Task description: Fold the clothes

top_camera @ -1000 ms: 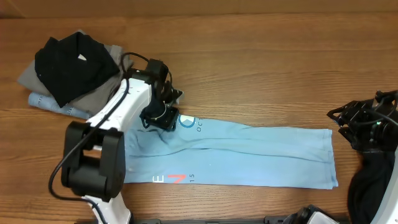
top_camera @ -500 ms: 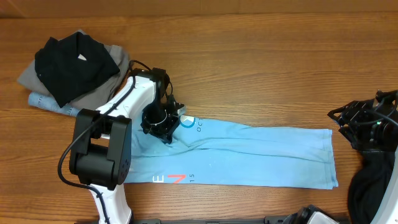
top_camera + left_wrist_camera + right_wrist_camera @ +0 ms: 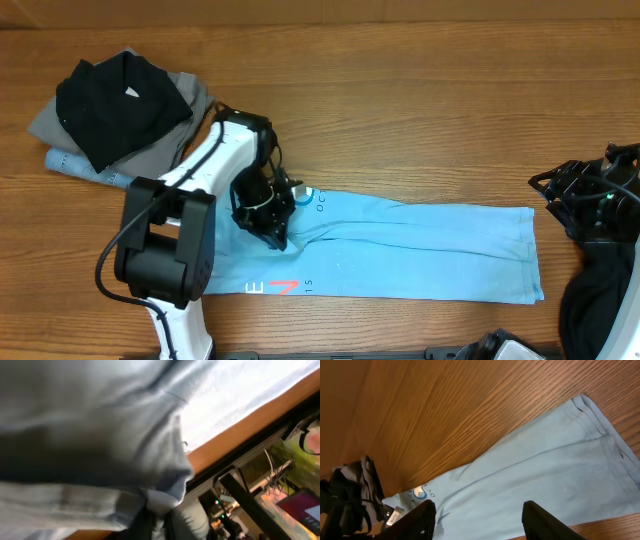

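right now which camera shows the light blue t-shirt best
Overhead: the light blue T-shirt lies in full as a long folded strip, the left arm over one end. Right wrist shows most of it at a slant, its lower edge cut off. Left wrist shows only blurred fabric bunched up close.

Even soft light, faint shadows, overhead view sharp, left wrist view blurred, perhaps too close

Printed in white near the lower edge of the light blue T-shirt (image 3: 420, 245): "E", a red slash-like mark, then small dark "15". Beside the round logo (image 3: 421, 493), "OC"; anything further too small to read.
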### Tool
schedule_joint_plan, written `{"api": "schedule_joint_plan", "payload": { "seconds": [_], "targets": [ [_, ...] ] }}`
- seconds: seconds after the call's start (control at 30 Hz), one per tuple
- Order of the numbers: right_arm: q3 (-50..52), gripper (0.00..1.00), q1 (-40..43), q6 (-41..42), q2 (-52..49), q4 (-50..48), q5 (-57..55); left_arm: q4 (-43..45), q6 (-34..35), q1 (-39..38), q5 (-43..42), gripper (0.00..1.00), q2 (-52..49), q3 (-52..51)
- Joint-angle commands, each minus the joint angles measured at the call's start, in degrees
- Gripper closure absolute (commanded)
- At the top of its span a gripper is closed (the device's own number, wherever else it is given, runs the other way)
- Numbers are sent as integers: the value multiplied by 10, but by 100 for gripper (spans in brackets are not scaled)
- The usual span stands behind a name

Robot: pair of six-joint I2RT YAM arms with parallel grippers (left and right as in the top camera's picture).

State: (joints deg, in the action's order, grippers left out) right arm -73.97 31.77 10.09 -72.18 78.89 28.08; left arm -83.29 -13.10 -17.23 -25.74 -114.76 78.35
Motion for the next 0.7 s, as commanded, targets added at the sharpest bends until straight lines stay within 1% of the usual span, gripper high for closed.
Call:
{"api": "schedule_joint_plan", "payload": {
  "seconds": [0.0,0.07,0.13,0.23,0.33,0.4,0.43,0.47,0.5,0.53,0.57,0.67],
  "targets": [
    [-2,41,-3,0,2,-4,-2,-17,29,-28,-18,81,20,-6],
    [-2,40,-3,0,2,-5,-2,-24,35,-36,-17,81,20,-6],
    [-2,40,-3,0,2,-5,-2,-27,56,-37,3,87,21,-6],
    [-2,40,-3,0,2,-6,-10,-33,71,-36,23,87,21,-6],
    [-2,40,-3,0,2,-7,-10,-34,72,-36,31,88,22,-6],
    [-2,40,-3,0,2,-10,-10,-5,108,-29,121,87,29,-5],
    [-2,40,-3,0,2,-10,-10,10,128,-24,163,82,31,-5],
    [-2,40,-3,0,2,-12,-10,31,150,-14,212,70,32,-5],
    [-2,40,-3,0,2,-12,-10,49,161,-5,240,66,32,-6],
    [-2,40,-3,0,2,-12,-10,74,165,9,256,56,31,-6],
    [-2,40,-3,0,2,-12,-10,103,165,26,260,48,31,-6],
    [-2,40,-3,0,2,-11,-10,150,152,65,233,48,31,-6]
  ]
}}
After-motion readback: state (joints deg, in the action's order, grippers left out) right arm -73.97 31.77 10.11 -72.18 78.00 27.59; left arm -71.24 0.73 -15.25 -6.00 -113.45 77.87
